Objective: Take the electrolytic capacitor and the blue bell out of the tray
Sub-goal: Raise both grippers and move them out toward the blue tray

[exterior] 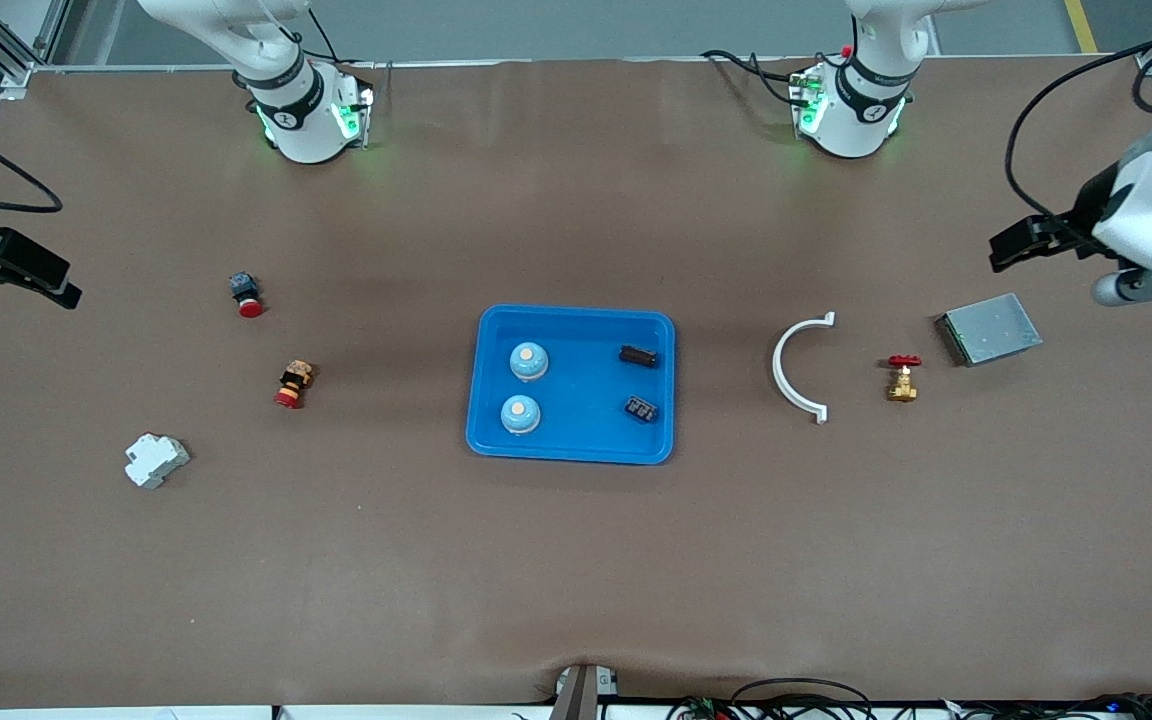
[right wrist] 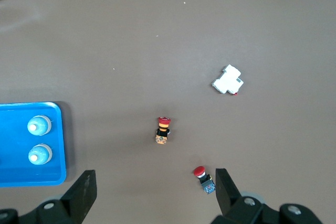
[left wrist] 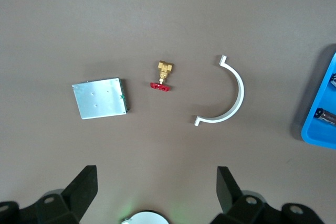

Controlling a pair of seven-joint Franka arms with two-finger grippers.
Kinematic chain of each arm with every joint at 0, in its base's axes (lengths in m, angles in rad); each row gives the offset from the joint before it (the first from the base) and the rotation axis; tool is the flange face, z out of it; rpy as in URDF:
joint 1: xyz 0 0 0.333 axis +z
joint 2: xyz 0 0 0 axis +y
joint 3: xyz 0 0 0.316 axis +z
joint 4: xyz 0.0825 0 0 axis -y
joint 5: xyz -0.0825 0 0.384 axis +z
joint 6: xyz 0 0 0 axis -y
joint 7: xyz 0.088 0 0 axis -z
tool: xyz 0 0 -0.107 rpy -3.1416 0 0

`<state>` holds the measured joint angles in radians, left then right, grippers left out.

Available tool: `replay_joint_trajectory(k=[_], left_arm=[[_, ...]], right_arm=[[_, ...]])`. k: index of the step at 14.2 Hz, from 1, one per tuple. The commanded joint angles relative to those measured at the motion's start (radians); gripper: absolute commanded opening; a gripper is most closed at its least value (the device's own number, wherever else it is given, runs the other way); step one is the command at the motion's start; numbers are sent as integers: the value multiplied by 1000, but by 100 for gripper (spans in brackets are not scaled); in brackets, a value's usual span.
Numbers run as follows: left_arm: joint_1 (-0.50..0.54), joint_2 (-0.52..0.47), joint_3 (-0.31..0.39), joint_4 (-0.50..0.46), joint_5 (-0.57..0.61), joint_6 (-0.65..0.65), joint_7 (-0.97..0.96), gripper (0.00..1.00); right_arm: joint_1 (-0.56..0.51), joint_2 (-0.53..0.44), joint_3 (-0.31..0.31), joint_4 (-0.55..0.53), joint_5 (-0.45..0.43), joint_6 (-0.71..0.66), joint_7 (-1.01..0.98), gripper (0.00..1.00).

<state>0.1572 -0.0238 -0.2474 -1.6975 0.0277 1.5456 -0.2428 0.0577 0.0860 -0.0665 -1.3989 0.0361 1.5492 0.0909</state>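
Note:
A blue tray (exterior: 576, 312) in the middle of the table holds two light-blue bells (exterior: 528, 361) (exterior: 520, 413) and two small black capacitors (exterior: 638, 355) (exterior: 641, 408). The right wrist view shows the bells (right wrist: 39, 126) (right wrist: 40, 154) in the tray (right wrist: 13, 174). One capacitor (left wrist: 326, 116) shows at the tray's corner (left wrist: 319, 132) in the left wrist view. My left gripper (exterior: 1016, 245) (left wrist: 156, 170) hangs open and empty over the left arm's end of the table. At the right arm's end my right gripper (exterior: 31, 270) (right wrist: 155, 172) is open and empty too.
Toward the left arm's end lie a white half-ring clamp (exterior: 798, 365), a brass valve with a red handle (exterior: 902, 377) and a flat metal box (exterior: 988, 328). Toward the right arm's end lie two red push-buttons (exterior: 246, 295) (exterior: 293, 384) and a white breaker (exterior: 156, 460).

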Motion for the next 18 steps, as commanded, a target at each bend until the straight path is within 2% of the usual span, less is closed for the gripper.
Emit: replay_joint_trajectory(k=[1,5,9,13,16,18], left_arm=[[4,-30,-20,-56,5,30,-53,100],[4,-59,-56,-163,5,112,-168,100],[7,-90,-72,-280,6,243,-230,100],[5,-91,-95,-369,6,346,-361,100],[4,-73,-107,-407,8,381,-467,100],[4,-71,-108,-486,8,480,-486,100]], right_arm=[[20,3,-1,-2,-16,5,10,100],[73,3,-1,-3,-13,-3,21,100],[174,3,1,-9,-8,-11,240,100],[275,11,2,-28,10,-11,256,100],[358,44,2,-29,36,-8,418,100],[416,79,2,-31,36,-5,507,100]])
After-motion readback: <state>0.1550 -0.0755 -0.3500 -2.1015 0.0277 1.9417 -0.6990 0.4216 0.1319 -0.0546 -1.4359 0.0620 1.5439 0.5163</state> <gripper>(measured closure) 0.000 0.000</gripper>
